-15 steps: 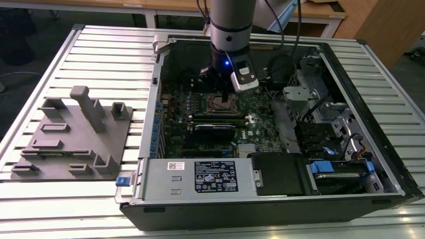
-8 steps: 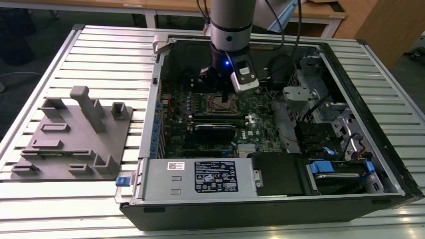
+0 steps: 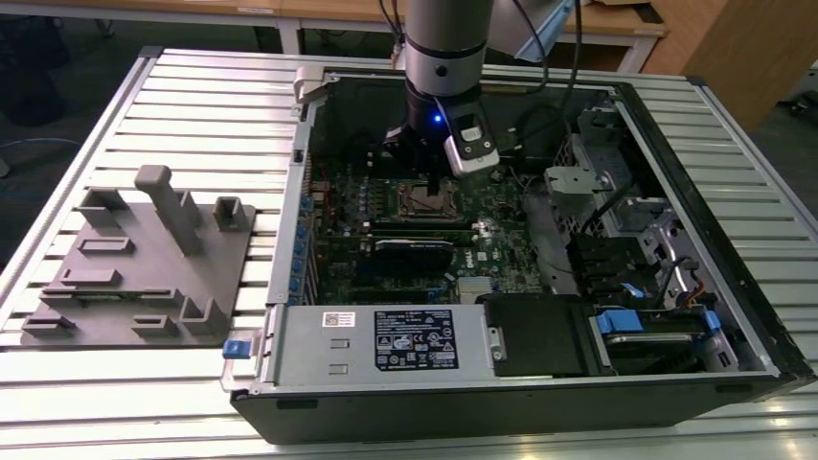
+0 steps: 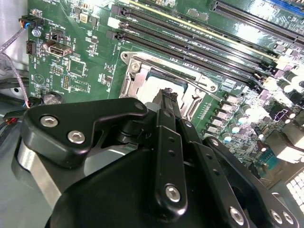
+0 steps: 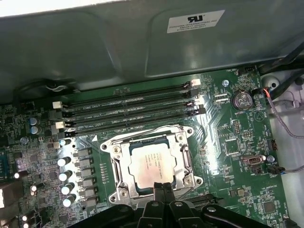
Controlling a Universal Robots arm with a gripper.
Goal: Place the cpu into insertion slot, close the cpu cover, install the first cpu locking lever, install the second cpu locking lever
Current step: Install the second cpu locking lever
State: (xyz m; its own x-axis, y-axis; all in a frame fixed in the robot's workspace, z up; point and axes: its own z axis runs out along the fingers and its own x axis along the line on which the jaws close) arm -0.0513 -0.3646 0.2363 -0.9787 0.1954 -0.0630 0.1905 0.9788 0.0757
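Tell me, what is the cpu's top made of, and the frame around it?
The cpu top looks like dull silver-grey metal, with a soft matte sheen. The cpu cover around it seems thin bright metal, likely steel, since its edges glint. The board looks like glossy green laminate.

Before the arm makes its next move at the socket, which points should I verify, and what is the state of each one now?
1. Silver-grey square cpu lies inside the dark square insertion slot: ok.
2. Thin silver metal cpu cover lies down around the chip: ok.
3. Locking levers latched: cannot tell.
4. Black gripper sits at the socket edge: ok.
5. Gripper holds nothing: cannot tell.
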